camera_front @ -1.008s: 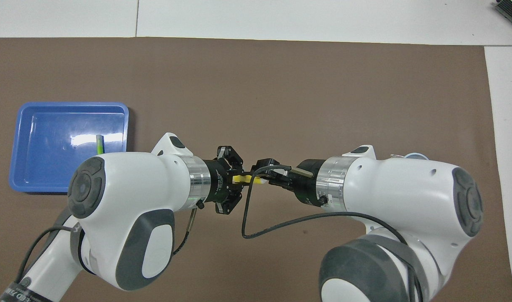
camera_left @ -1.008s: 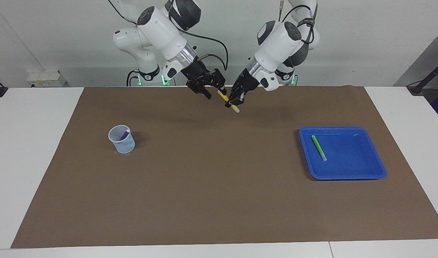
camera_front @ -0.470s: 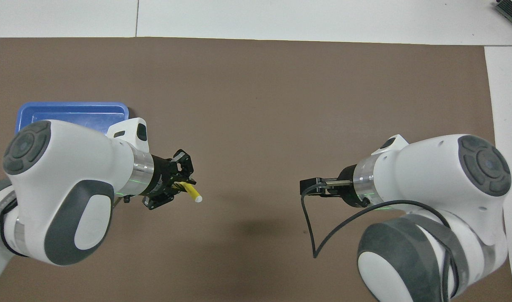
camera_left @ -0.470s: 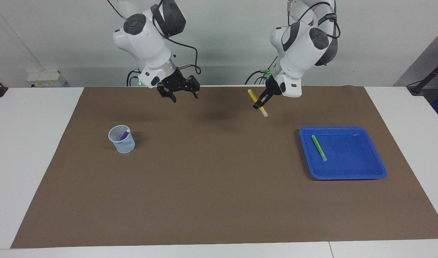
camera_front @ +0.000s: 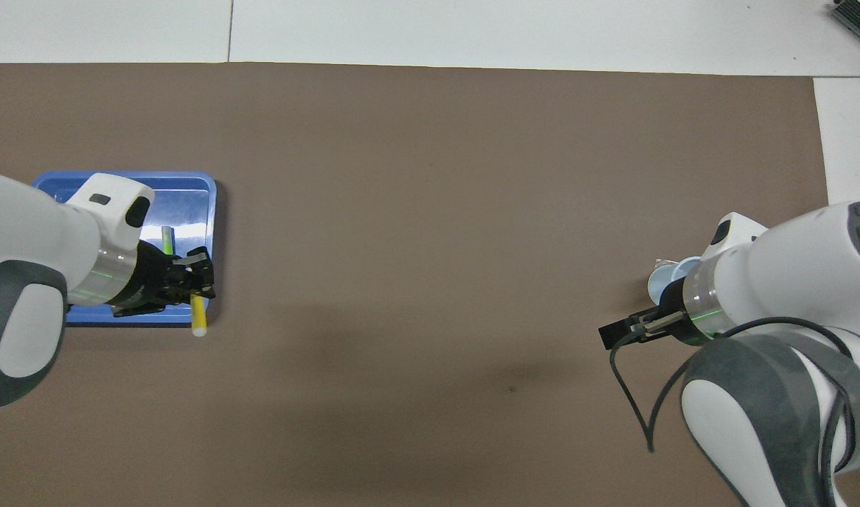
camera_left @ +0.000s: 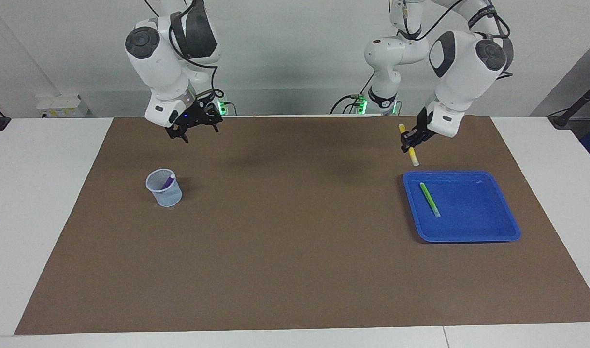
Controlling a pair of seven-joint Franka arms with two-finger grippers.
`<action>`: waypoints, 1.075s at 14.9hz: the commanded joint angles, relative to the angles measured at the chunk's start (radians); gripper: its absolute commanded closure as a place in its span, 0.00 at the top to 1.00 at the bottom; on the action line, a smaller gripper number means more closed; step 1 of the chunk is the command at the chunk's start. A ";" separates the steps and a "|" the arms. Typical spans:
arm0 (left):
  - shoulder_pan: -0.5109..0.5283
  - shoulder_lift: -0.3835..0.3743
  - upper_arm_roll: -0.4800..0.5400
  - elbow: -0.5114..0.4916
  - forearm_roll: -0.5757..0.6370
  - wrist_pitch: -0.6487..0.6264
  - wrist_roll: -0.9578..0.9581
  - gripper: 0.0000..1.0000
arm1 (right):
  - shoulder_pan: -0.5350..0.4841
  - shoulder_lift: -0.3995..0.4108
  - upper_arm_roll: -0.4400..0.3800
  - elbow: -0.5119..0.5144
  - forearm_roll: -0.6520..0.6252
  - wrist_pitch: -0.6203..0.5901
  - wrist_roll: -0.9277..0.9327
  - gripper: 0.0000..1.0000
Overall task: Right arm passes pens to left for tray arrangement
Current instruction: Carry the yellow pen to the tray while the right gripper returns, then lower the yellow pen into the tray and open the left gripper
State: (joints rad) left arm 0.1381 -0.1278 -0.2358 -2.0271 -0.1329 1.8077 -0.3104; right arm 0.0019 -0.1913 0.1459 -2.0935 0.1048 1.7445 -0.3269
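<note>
Gripping the yellow pen (camera_left: 407, 144) near its middle, the left gripper (camera_left: 409, 140) hangs in the air with its fingers closed tight on the barrel. The pen lies roughly level in the grip, one end pointing toward the robots and the other away from them. Lower down, and a little toward the middle of the table from the gripper, lies the edge of the blue tray (camera_left: 497, 232) that is nearest the robots — in the overhead view the gripper (camera_front: 196, 282) and its pen (camera_front: 198, 315) sit over the tray's corner (camera_front: 211, 184). The pen touches nothing but the fingers.

Inside the tray, below the left gripper and a little farther from the robots, the green pen (camera_left: 429, 199) lies flat on the floor, slanted, apart from the rim.

The right gripper (camera_left: 193, 130) is up in the air at the other end of the brown mat (camera_left: 285, 251), its fingers spread wide and holding nothing, a small blue light showing at its base. Below it, and farther from the robots, stands the small translucent cup (camera_left: 164, 188) — the purple pen (camera_left: 167, 182) leans inside, its top at the cup's rim. Gripper and cup are well apart. In the overhead view the right arm (camera_front: 761, 282) covers most of the cup.
</note>
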 commanded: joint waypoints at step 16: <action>0.182 0.255 -0.013 -0.044 0.349 0.393 0.327 0.00 | -0.129 0.064 0.015 -0.138 -0.154 0.395 -1.014 0.62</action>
State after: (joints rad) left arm 0.3015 0.0936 -0.2371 -2.0647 0.1897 2.1482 0.0111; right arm -0.1050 -0.1379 0.1491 -2.2247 -0.0259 2.1119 -1.3153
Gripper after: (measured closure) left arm 0.819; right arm 0.291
